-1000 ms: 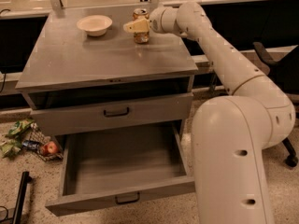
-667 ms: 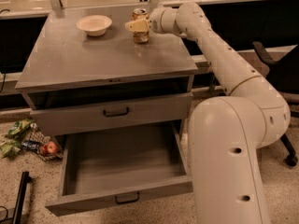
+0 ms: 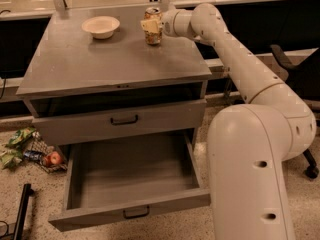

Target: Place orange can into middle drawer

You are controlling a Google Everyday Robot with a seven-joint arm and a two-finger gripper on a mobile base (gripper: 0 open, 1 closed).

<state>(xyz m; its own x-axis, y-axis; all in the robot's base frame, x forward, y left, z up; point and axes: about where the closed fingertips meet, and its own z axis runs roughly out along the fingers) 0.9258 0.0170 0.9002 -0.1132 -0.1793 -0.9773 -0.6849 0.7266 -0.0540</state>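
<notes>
1. Hidden parts. The gripper [image 3: 150, 25] is at the far side of the cabinet top [image 3: 115, 61], closing around the middle of the orange can [image 3: 153, 37]. Its cream fingers [image 3: 147, 25] cover the can's mid-band, so only the silver top and the lower body show.
2. Doubtful contact. The can is upright, and its base seems to rest on the cabinet top, though the angle does not settle whether it touches.
3. Cut off. The robot's white arm [image 3: 240, 59] reaches in from the right. Its broad lower body [image 3: 250, 174] runs out of the bottom of the view and hides the floor right of the cabinet.
4. Task target. The middle drawer [image 3: 131, 213] is pulled fully out at the bottom of the cabinet, and its deep tray holds nothing visible. The can is well apart from it, up on the cabinet top.
5. Other items. The upper drawer front [image 3: 117, 121] is nearly closed, with a dark gap above it. A cream bowl [image 3: 101, 26] stands left of the can and apart from it. Wrappers [image 3: 17, 140] and what looks like an apple [image 3: 54, 158] lie on the floor to the left.
6. Change from the earlier frames. The gripper has partly closed; gripper, can, bowl and both drawers are in the same places.
</notes>
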